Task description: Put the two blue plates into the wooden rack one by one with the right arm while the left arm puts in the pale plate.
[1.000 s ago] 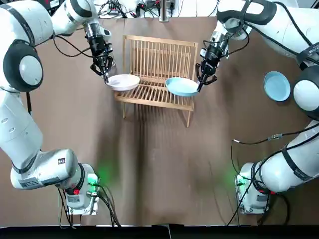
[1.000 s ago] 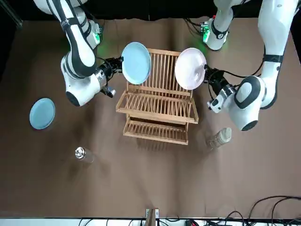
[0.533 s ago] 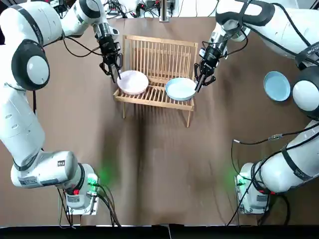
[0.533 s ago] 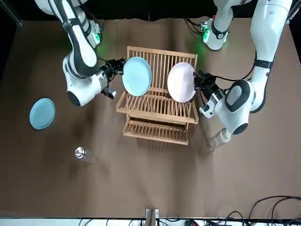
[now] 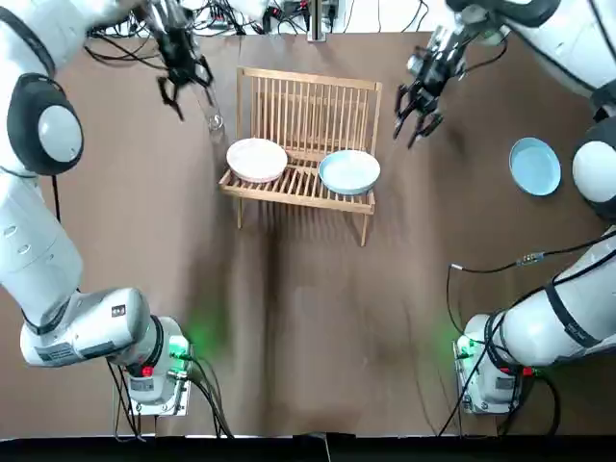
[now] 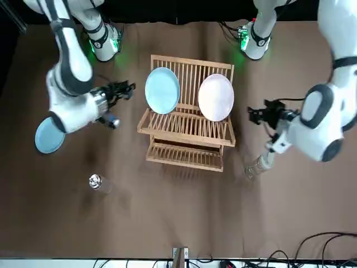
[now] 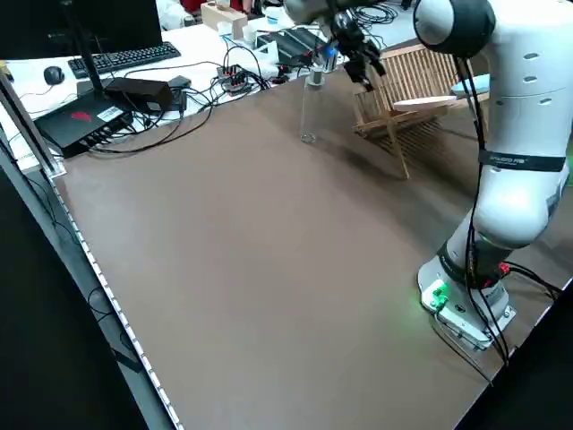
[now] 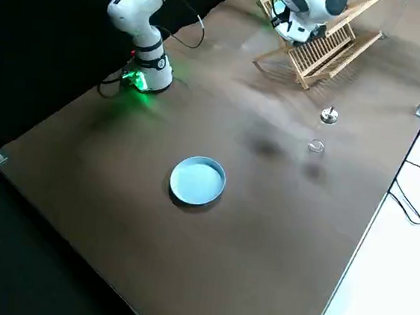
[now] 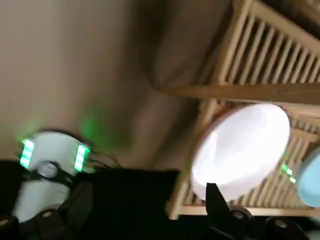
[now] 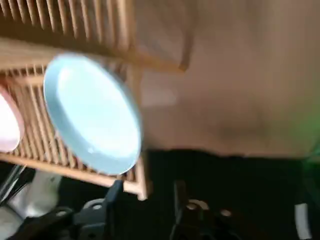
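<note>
1. Black fingers on the left gripper (image 5: 181,85) are spread wide with nothing between them. It hangs just off the left side of the wooden rack (image 5: 308,101), up near the back corner. The whole wrist is smeared, so fingertip detail is tough to read.
2. Right gripper (image 5: 414,117) is the same deal: fingers apart, empty, just off the rack's right end and clear of the wood.
3. Pale plate (image 5: 256,159) sits in the rack's left half, leaning back toward the upright slats. Its bottom edge is tucked down between the bars, so I can't tell which slot it's in.
4. Blue plate (image 5: 348,171) sits beside it in the right half with the same lean, not touching the pale one. Its lower rim is hidden too.
5. Second blue plate (image 5: 535,166) lies flat on the table (image 5: 318,308), well off to the robot's right.
6. Clear bottle (image 7: 312,112) stands near the rack's left end, close to the left gripper. It's barely visible from overhead.
7. Small shiny-topped jar (image 6: 96,181) stands on the far side of the table, cut out of the overhead view. Can't make out what's in it.
</note>
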`<state>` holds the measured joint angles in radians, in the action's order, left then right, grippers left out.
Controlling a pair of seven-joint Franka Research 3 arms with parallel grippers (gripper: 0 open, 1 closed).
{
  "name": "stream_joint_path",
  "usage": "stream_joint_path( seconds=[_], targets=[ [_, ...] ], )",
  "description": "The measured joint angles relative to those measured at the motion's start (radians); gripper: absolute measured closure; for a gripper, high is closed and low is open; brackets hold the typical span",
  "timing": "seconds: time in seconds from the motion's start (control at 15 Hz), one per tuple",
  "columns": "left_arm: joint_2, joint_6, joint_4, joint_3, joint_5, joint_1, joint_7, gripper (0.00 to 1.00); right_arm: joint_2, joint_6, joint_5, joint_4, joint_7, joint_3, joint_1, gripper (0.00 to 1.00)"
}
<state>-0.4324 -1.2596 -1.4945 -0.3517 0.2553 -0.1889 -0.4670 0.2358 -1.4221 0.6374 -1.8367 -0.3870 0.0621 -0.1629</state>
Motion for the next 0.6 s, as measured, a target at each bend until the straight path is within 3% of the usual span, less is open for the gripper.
stream_joint_path(
  seconds=[0.13, 0.47, 0.6],
  targets=[
    [0.052, -0.001, 0.025, 0.001, -0.094, -0.029, 0.119, 0.00, -0.002, 0.006, -0.121, 0.036, 0.108, -0.003, 0.066, 0.28],
    [0.161, -0.105, 0.055, 0.005, -0.178, -0.086, 0.270, 0.00, -0.002, -0.036, -0.451, 0.068, 0.418, -0.009, 0.238, 0.15],
    [0.199, -0.134, 0.057, 0.005, -0.213, -0.082, 0.271, 0.00, 0.000, -0.097, -0.506, 0.074, 0.528, -0.010, 0.325, 0.00]
  ],
)
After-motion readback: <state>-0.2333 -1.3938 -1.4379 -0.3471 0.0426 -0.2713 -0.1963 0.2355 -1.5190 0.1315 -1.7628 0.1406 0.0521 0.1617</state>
